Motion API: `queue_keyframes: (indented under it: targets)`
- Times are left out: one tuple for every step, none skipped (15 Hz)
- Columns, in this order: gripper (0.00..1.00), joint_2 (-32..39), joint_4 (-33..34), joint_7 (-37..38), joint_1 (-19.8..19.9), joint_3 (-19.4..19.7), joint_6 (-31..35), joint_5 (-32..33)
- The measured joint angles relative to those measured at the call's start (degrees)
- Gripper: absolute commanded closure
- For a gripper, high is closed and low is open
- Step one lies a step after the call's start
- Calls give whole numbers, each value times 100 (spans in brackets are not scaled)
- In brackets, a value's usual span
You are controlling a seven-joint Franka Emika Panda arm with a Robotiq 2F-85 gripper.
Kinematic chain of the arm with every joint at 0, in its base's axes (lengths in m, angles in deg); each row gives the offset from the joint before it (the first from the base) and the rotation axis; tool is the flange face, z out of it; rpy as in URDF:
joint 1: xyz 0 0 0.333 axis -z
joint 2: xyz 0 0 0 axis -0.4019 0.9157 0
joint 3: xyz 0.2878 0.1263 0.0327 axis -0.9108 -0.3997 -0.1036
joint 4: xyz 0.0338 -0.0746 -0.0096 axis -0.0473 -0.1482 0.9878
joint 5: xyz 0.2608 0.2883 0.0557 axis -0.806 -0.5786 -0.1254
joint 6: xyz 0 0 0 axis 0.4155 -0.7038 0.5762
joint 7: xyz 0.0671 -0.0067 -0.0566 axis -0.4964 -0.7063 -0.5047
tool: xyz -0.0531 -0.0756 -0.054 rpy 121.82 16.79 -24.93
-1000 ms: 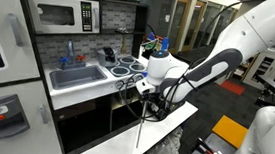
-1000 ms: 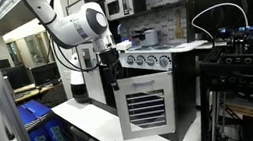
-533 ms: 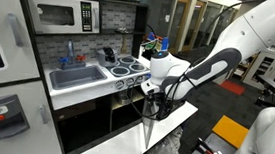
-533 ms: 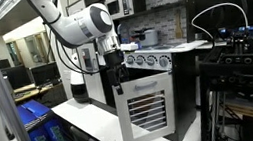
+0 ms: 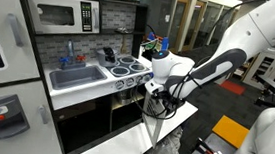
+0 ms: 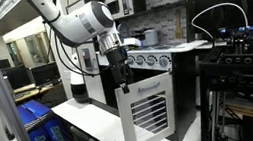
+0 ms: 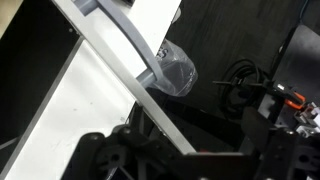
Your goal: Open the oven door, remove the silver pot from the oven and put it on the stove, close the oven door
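The oven door (image 6: 145,113) hides whatever lies behind it in an exterior view.

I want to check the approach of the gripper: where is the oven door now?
In an exterior view, the oven door stands just under the stove knobs, near the middle of the picture, with the gripper at its top edge.

Room inventory: glazed partitions (image 5: 187,26) with dark frames lined the far wall. The grey floor carried a yellow mat (image 5: 230,129) at right, with an orange patch (image 5: 234,87) farther off. A white tabletop (image 5: 111,145) stood near. In an exterior view, blue bins (image 6: 32,117) sat low at left; a black rack (image 6: 240,74) with a looped white cable (image 6: 213,9) stood at right
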Motion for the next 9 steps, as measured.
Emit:
queue_keyframes:
  targets:
    - [0, -16, -2, -39, 32, 0, -35, 83]
    - [0, -32, -9, -85, 67, 0, -57, 155]
    - [0, -49, -20, -138, 103, 0, -73, 208]
    - [0, -63, -33, -193, 143, 0, -81, 263]
    - [0, -72, -45, -244, 179, 1, -85, 313]
    - [0, -77, -59, -296, 214, 1, -97, 361]
    - [0, -79, -70, -354, 246, 2, -122, 401]
    - [0, -80, -77, -403, 282, 3, -170, 456]
    - [0, -82, -83, -443, 314, 5, -214, 517]
